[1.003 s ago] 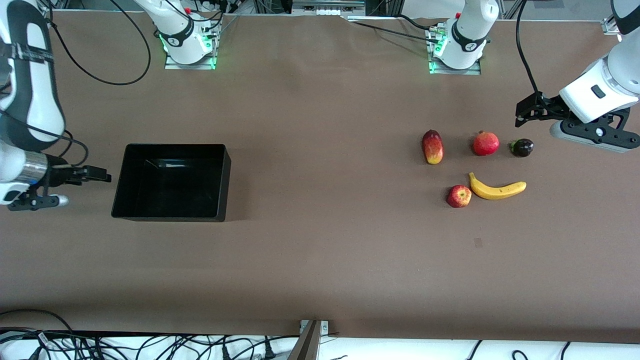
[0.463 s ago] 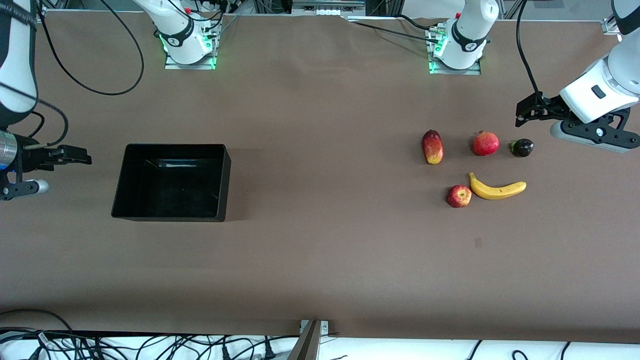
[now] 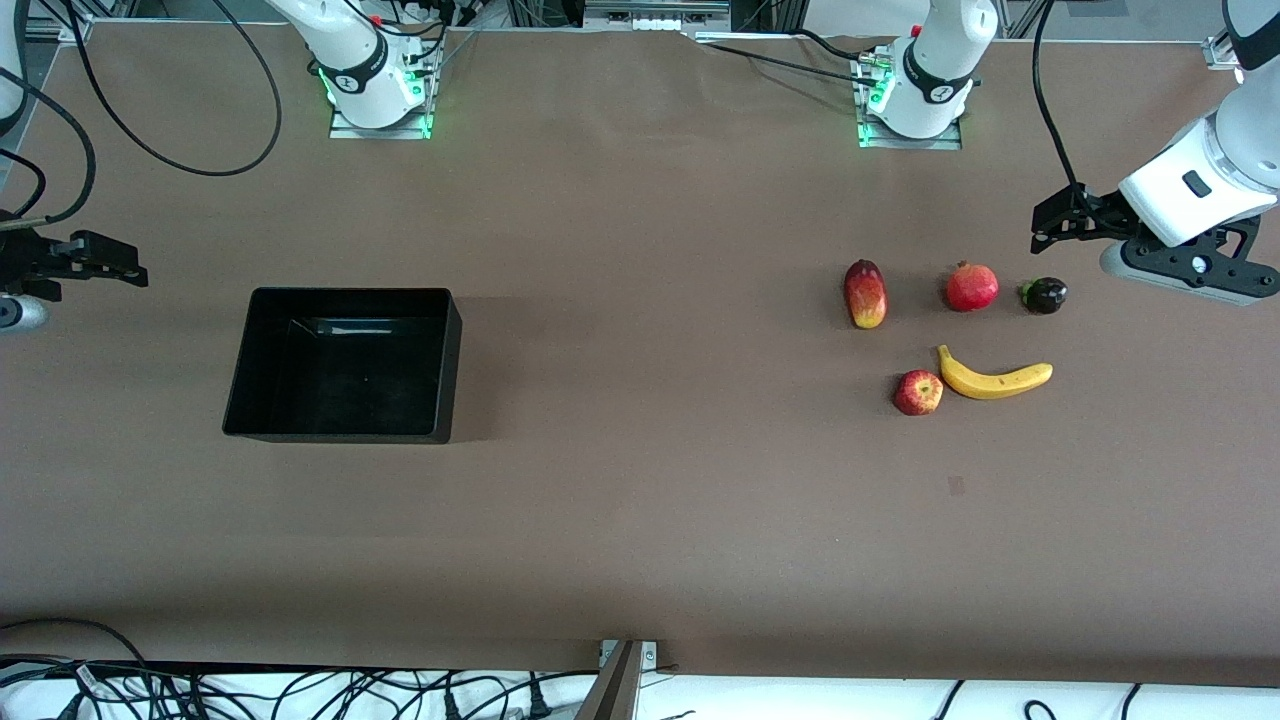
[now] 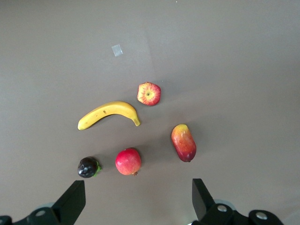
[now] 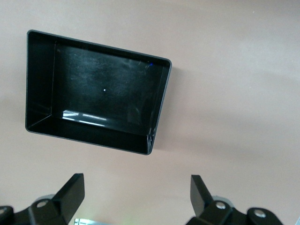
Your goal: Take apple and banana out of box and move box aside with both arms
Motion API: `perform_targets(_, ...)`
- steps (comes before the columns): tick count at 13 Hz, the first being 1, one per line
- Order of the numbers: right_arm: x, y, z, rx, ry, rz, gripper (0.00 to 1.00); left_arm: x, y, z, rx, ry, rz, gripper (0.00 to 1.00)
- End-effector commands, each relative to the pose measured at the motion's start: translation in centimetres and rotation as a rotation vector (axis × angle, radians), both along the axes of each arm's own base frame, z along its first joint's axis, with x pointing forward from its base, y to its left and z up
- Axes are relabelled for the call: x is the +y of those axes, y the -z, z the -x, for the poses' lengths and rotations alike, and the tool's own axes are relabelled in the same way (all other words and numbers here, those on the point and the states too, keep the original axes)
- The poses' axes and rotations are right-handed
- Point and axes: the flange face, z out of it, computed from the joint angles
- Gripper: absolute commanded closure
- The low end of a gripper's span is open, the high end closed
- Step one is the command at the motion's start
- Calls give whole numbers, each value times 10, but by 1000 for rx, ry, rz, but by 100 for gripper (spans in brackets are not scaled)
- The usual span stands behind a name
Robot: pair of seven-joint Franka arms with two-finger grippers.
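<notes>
Left hand (image 3: 1045,228) spread wide, empty, above table near fruits; right hand (image 3: 125,268) same, beside box (image 3: 340,428).

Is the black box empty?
Empty. The box shows only its bare black floor, and the apple and banana lie on the table.

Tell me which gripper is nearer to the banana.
Left. The left gripper hangs open over the table at the left arm's end, close to the fruit cluster holding the banana. The right gripper is open at the right arm's end, past the black box.
</notes>
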Motion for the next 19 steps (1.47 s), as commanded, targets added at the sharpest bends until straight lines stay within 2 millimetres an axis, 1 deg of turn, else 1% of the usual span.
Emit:
perform_targets(1, -4, -27, 59, -124, -1, 2, 0, 1, 0, 0, 13, -13, 19, 0)
perform_targets(2, -2, -33, 65, -82, 7, -6, 0, 1, 1, 0, 17, -11, 18, 0)
perform_targets(3, -6, -44, 68, -57, 40, -12, 0, 1, 0, 0, 17, -10, 19, 0)
perform_targets(5, -9, -42, 63, -35, 63, -15, 0, 0, 0, -1, 14, -7, 19, 0)
perform_targets(6, -9, -37, 57, -29, 64, -13, 0, 1, 0, -1, 14, -7, 19, 0)
perform_targets(8, -9, -40, 49, -44, 67, -9, 0, 1, -1, -2, 11, -7, 20, 0)
perform_targets(10, -9, -34, 47, -32, 66, -11, 0, 1, -1, -2, 11, -8, 19, 0)
perform_targets(11, -9, -34, 47, -30, 61, -10, 0, 1, -1, -2, 11, -10, 19, 0)
perform_targets(12, -13, -36, 48, -37, 72, -9, 0, 0, -2, -1, 8, -10, 19, 0)
perform_targets(14, 4, -38, 49, -34, 43, -10, 0, 2, -3, -1, 7, -14, 19, 0)
perform_targets(16, 7, -41, 51, -43, 40, -12, 0, 9, -3, -2, 6, -28, 20, 0)
perform_targets(17, 12, -43, 52, -49, 30, -10, 0, 12, -4, -2, 5, -38, 35, 0)
perform_targets(18, 17, -45, 55, -49, 21, -10, 0, 23, -3, -4, 7, -71, 90, 0)
perform_targets(19, 17, -43, 56, -45, 19, -7, 0, 32, -3, -5, 8, -92, 113, 0)
